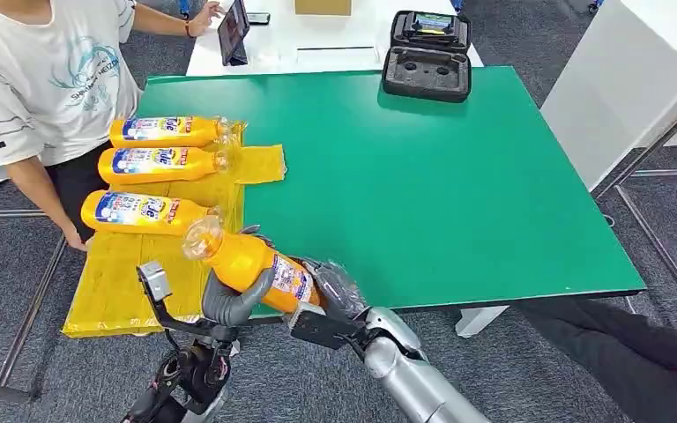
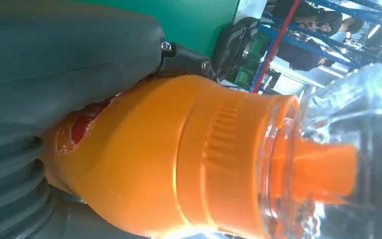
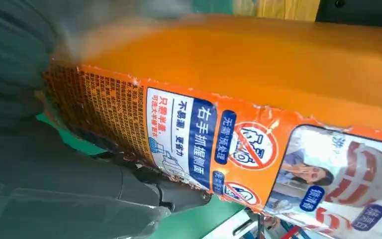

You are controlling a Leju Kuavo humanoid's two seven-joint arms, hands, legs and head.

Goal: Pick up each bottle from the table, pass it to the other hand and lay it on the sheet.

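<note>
Gripping the bottle with both hands at once: left hand wrapping its upper body, right hand clasping its base.

Three bottles lie on the sheet, left of the case.

Bright even light, soft shadows; wrist close-ups blurred, perhaps by motion.

In the head view, the left hand wraps under the orange bottle, hiding its middle; the right hand covers its base. A person at upper left is cut off by the frame's top edge. The bottle's clear cap blurs at right in the left wrist view.
</note>
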